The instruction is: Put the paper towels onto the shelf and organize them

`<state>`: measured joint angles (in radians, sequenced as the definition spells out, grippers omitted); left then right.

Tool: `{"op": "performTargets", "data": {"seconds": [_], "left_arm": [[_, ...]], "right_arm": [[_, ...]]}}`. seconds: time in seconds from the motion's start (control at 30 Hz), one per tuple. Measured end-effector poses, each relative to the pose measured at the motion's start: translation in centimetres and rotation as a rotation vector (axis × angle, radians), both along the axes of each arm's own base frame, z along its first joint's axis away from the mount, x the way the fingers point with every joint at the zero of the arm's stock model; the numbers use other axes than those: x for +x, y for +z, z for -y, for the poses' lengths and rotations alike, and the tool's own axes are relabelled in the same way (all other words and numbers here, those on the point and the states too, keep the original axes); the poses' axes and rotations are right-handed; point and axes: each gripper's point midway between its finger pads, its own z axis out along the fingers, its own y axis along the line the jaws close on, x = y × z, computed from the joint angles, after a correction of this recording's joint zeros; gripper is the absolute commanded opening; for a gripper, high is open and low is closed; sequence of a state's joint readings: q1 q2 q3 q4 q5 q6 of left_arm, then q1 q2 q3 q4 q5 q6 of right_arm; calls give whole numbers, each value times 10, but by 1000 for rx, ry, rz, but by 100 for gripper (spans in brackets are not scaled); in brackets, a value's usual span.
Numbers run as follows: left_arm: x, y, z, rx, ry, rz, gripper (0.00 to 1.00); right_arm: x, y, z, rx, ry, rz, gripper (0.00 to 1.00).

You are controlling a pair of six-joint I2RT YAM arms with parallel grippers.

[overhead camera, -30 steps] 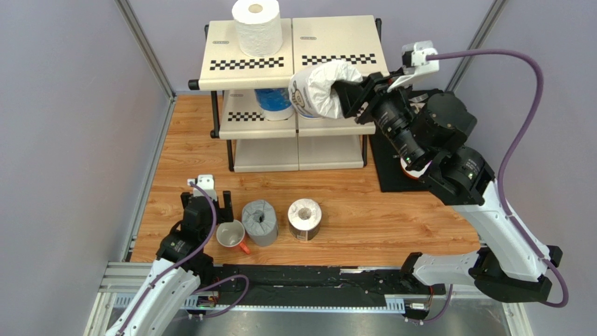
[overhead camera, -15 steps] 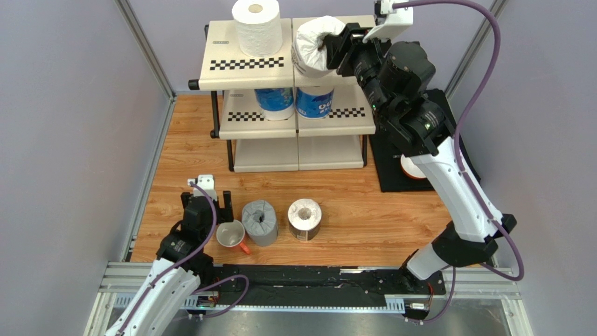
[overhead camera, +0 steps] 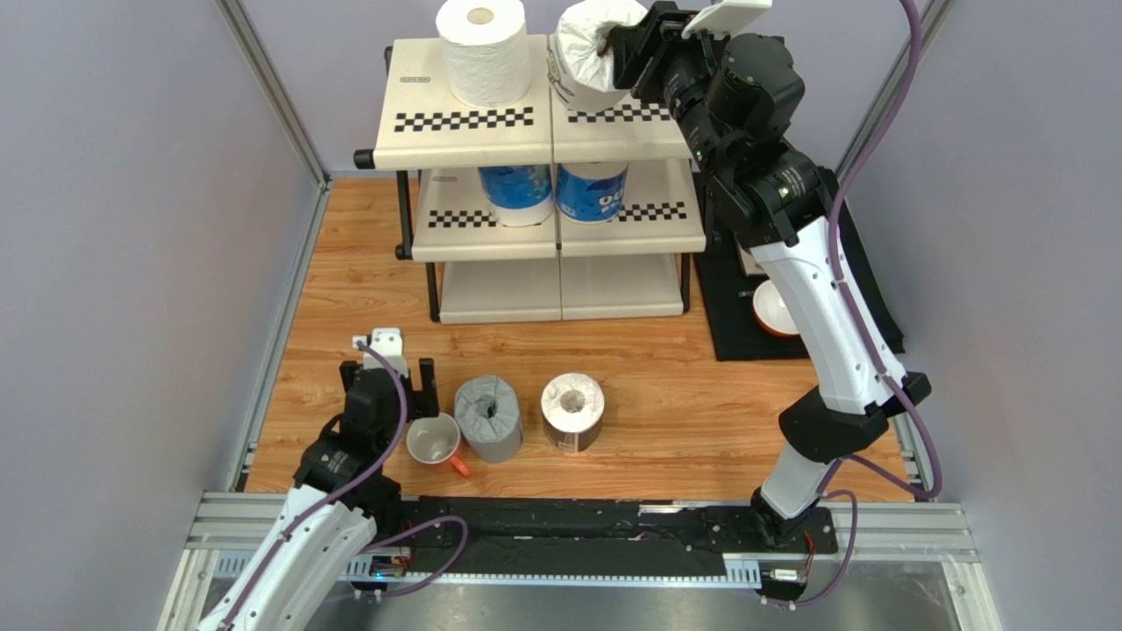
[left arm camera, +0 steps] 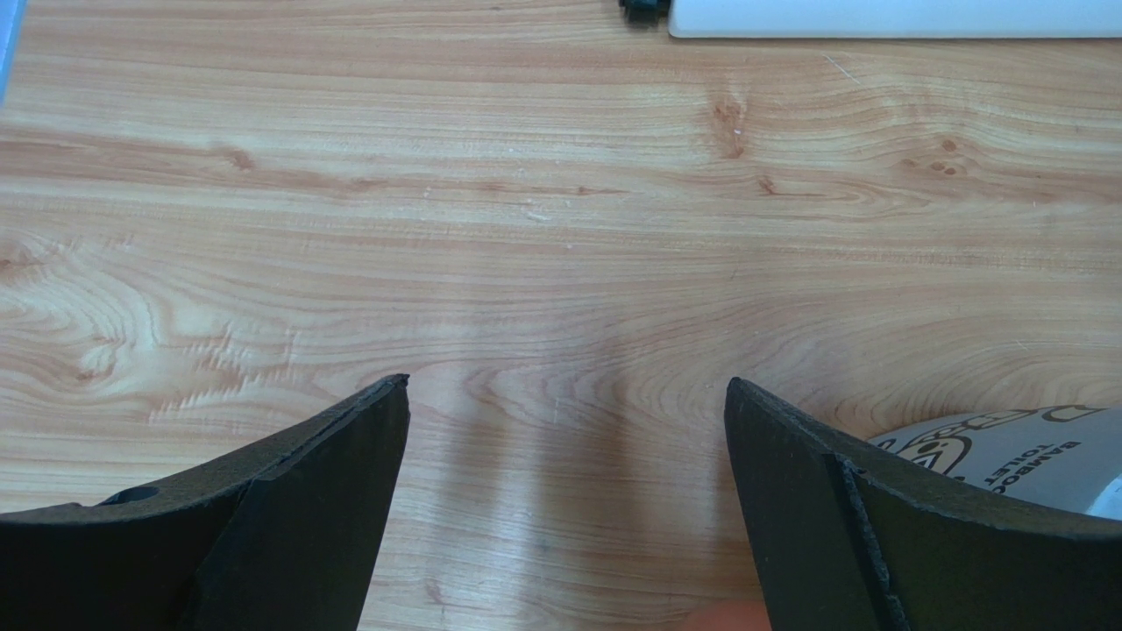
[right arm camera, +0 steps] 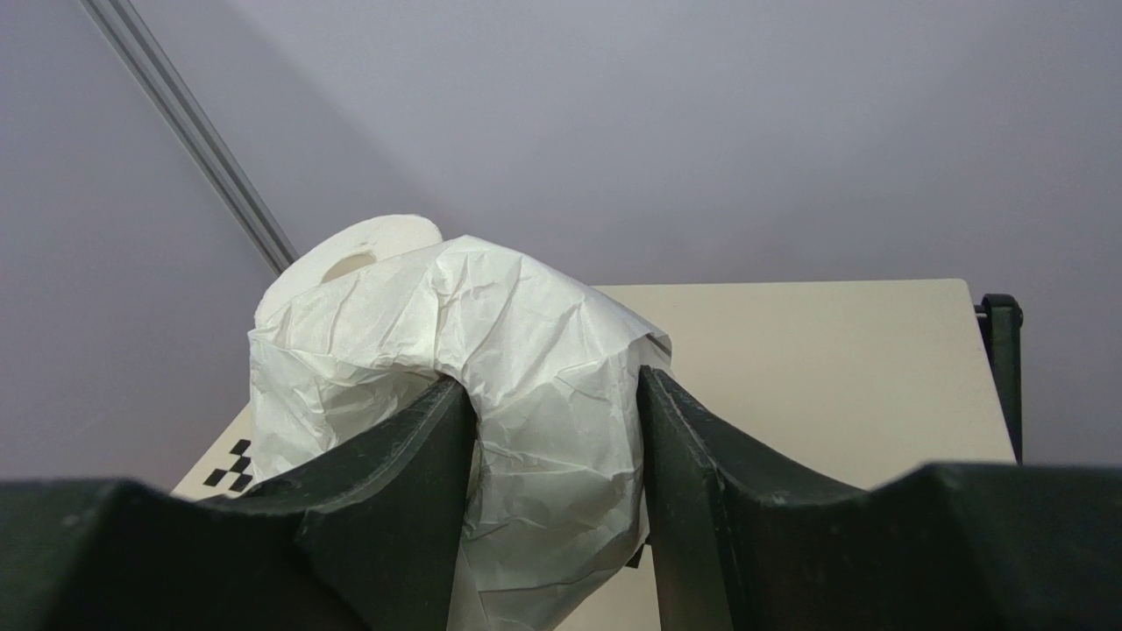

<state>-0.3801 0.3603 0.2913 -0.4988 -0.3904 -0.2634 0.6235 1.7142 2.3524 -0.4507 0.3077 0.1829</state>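
My right gripper (overhead camera: 619,59) is shut on a crumpled white-wrapped paper towel roll (overhead camera: 586,55) and holds it tilted over the right panel of the shelf's top tier (overhead camera: 632,112). In the right wrist view the fingers (right arm camera: 395,460) pinch the roll (right arm camera: 527,342) above the cream panel (right arm camera: 817,355). A plain white roll (overhead camera: 482,50) stands on the top left panel. Two blue-printed rolls (overhead camera: 519,193) (overhead camera: 591,191) stand on the middle tier. A grey roll (overhead camera: 489,417) and a dark-wrapped roll (overhead camera: 573,412) stand on the table. My left gripper (overhead camera: 382,381) is open and empty (left arm camera: 566,388).
A white mug with an orange handle (overhead camera: 433,441) sits between my left gripper and the grey roll. A black mat (overhead camera: 738,329) with a white round item (overhead camera: 771,309) lies right of the shelf. A printed wrapper edge (left arm camera: 1014,454) shows by my left gripper's right finger. Grey walls enclose the table.
My right gripper has carried the wrapped roll up and back, from in front of the middle tier to over the top tier's right panel. The left arm has not moved.
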Motion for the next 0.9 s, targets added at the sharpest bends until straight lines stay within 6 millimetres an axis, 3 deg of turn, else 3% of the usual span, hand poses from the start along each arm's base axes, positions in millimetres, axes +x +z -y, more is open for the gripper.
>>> {"op": "performTargets", "data": {"seconds": [0.37,0.9], "left_arm": [[0,0,0,0,1,0,98],[0,-1,0,1,0,-3,98]], "right_arm": [[22,-19,-12,-2,34,-38,50],[28,-24,-14,-7,36,-48,51]]}}
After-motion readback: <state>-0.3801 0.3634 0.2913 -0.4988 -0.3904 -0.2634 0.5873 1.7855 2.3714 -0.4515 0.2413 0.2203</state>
